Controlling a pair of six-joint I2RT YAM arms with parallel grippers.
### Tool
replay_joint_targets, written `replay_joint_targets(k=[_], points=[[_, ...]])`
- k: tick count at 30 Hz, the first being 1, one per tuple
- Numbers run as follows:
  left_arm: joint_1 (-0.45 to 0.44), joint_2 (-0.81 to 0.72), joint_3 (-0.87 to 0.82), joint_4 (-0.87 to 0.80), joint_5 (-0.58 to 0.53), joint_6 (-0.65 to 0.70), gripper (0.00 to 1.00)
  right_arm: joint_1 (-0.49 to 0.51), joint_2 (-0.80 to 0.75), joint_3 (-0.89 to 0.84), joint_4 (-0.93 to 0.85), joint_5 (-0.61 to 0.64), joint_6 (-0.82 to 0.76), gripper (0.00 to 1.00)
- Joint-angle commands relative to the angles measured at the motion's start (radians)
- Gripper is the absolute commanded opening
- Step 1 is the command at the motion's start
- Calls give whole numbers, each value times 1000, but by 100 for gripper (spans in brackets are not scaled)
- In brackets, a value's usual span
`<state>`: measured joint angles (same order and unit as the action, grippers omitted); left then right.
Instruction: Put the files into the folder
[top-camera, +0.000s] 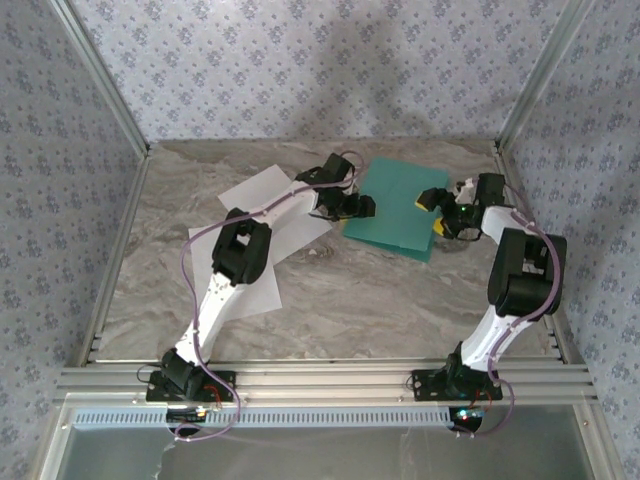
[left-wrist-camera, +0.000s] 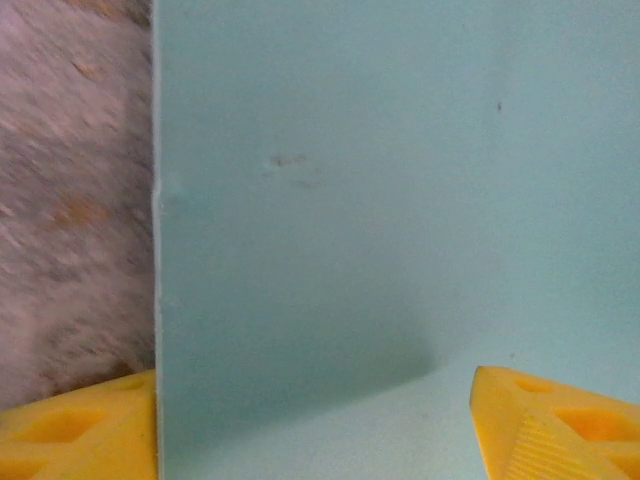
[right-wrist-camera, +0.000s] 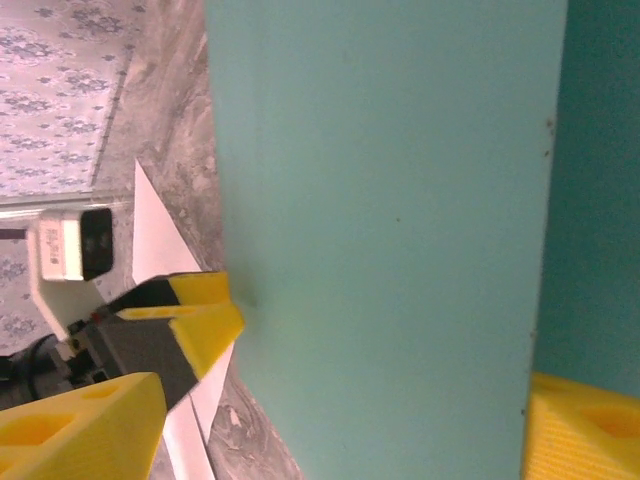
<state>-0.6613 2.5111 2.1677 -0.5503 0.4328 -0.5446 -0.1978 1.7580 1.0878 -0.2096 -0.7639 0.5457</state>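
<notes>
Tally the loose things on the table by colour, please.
White sheets: 2
Teal folder: 1
Total: 3

"What closes the space in?"

"Papered panels on three sides, pale grey-blue with a small flower print: the back wall (top-camera: 320, 70) across the top of the frame, a left wall (top-camera: 50, 220) and a right wall (top-camera: 605, 170) down the edges."

"And the furniture?"

"One table (top-camera: 380, 300), its top marbled in grey and brown. Silver metal posts (top-camera: 100, 70) rise at the upper left and upper right. Ribbed metal rails (top-camera: 330, 378) cross the lower frame, with a grey glassy panel (top-camera: 320, 455) beneath."

"The light?"

"Soft and even, with dim shadows on the back wall at top centre."
</notes>
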Motion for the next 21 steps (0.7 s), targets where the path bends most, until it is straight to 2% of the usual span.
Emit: replay_joint_targets(k=[1, 11, 21], points=[[-59, -114, -69, -6, 60, 24, 75, 13, -66, -25, -36, -31, -27, 85], [-85, -286, -351, 140, 49, -7, 77, 33, -200, -106, -46, -25, -23, 86], [-85, -443, -582, 235, -23, -36, 91, 64, -345, -145, -45, -52, 15, 91]])
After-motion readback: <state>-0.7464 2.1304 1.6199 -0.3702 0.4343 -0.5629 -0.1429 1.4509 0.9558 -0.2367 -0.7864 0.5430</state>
